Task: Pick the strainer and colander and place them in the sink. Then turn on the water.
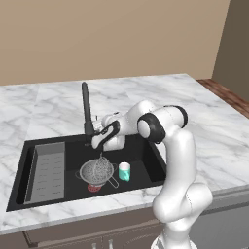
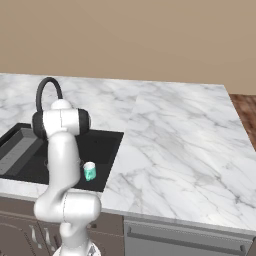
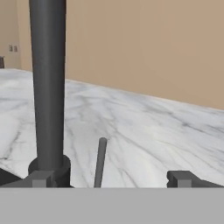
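Note:
The black sink (image 1: 146,160) holds the grey perforated colander (image 1: 96,171) near its front wall. The strainer cannot be told apart from it with certainty; a thin wire handle (image 1: 113,182) sticks out at the colander's right. My gripper (image 1: 98,138) is at the foot of the tall black faucet (image 1: 86,109). In the hand view the gripper (image 3: 109,179) is open, its fingertips (image 3: 39,178) wide apart. The faucet's post (image 3: 47,87) rises at the left, and a thin grey lever (image 3: 100,162) stands between the fingers, touching neither. The water is out of view.
A grey ribbed rack (image 1: 47,170) fills the sink's left end. A teal cup (image 1: 124,171) stands right of the colander, and something red (image 1: 94,187) lies under its front. Marble counter (image 1: 214,141) surrounds the basin. My arm hides much of the sink (image 2: 107,145) from the right.

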